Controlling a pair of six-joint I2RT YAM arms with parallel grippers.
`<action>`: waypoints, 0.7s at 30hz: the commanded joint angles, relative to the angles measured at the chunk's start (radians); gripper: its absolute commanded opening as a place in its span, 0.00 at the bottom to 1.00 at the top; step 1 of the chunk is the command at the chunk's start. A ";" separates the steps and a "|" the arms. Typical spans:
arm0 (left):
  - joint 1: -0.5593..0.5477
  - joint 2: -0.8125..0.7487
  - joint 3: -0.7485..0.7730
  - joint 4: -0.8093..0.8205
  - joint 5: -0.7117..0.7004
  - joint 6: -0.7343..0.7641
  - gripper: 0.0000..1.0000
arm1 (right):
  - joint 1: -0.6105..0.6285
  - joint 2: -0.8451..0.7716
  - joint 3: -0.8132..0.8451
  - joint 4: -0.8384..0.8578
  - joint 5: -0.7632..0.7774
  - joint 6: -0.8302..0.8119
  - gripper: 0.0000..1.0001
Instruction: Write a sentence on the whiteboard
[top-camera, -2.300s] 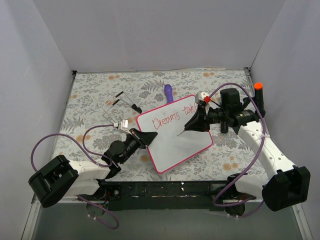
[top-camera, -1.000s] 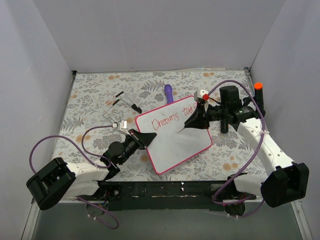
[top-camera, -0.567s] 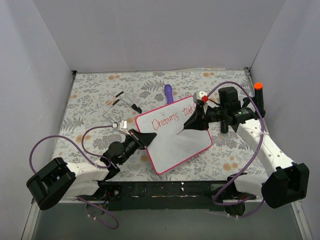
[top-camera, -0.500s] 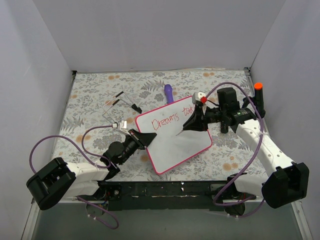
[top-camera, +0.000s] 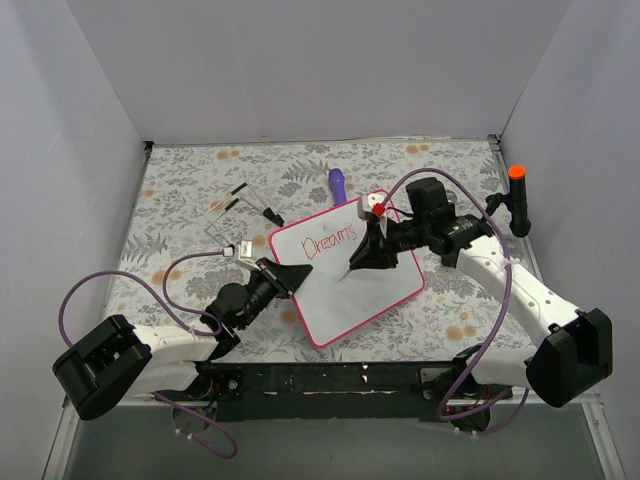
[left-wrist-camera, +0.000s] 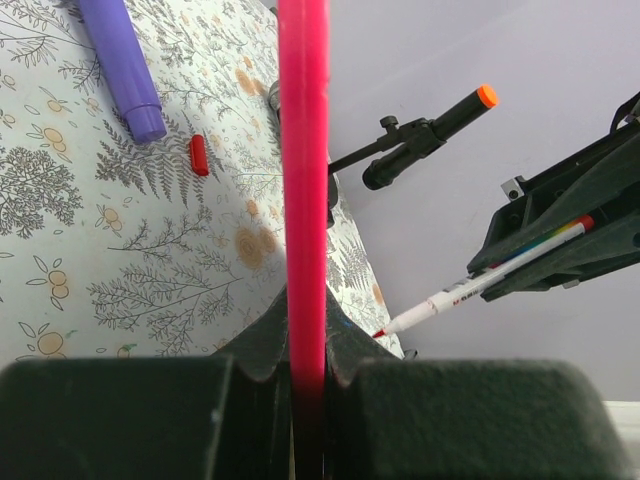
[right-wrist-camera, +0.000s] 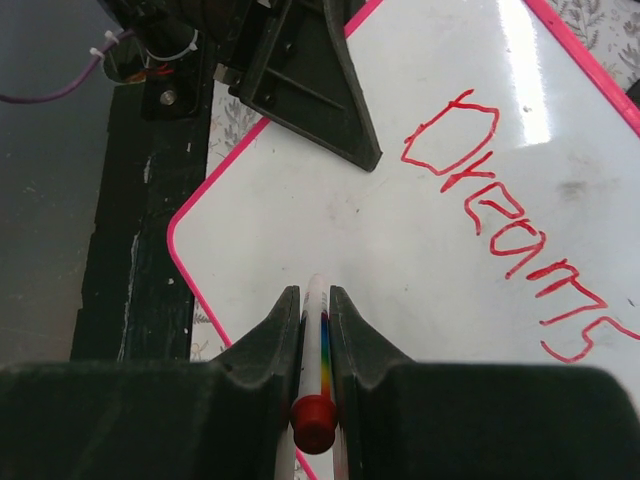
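The whiteboard (top-camera: 372, 298), white with a pink-red frame, is held tilted above the table. The sentence (top-camera: 330, 241) starts with a red "Dreams" near its top edge, and the right wrist view (right-wrist-camera: 500, 215) shows the same word. Later words are hidden under the right arm. My left gripper (top-camera: 290, 278) is shut on the board's left frame edge (left-wrist-camera: 303, 150). My right gripper (top-camera: 365, 255) is shut on a white marker (right-wrist-camera: 316, 330) with a rainbow stripe and red end. Its tip hangs over the bare white below "Dreams". The marker also shows in the left wrist view (left-wrist-camera: 480, 285).
A purple pen-like stick (top-camera: 337, 184) lies just beyond the board's top edge, with a small red cap (left-wrist-camera: 199, 155) near it. A black post with an orange tip (top-camera: 516, 196) stands at the right. A thin wire stand (top-camera: 235, 213) sits to the upper left of the board.
My right gripper has moved left with the marker, but only a little, and is still below "Dreams". The left gripper and the board have not moved.
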 joint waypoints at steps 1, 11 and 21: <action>-0.005 -0.031 0.031 0.158 -0.027 -0.055 0.00 | 0.006 -0.006 0.070 0.024 0.075 -0.016 0.01; -0.005 -0.015 0.057 0.149 -0.038 -0.076 0.00 | 0.014 0.018 0.117 0.075 0.101 0.024 0.01; -0.005 -0.024 0.049 0.138 -0.072 -0.111 0.00 | 0.110 0.067 0.128 0.128 0.170 0.076 0.01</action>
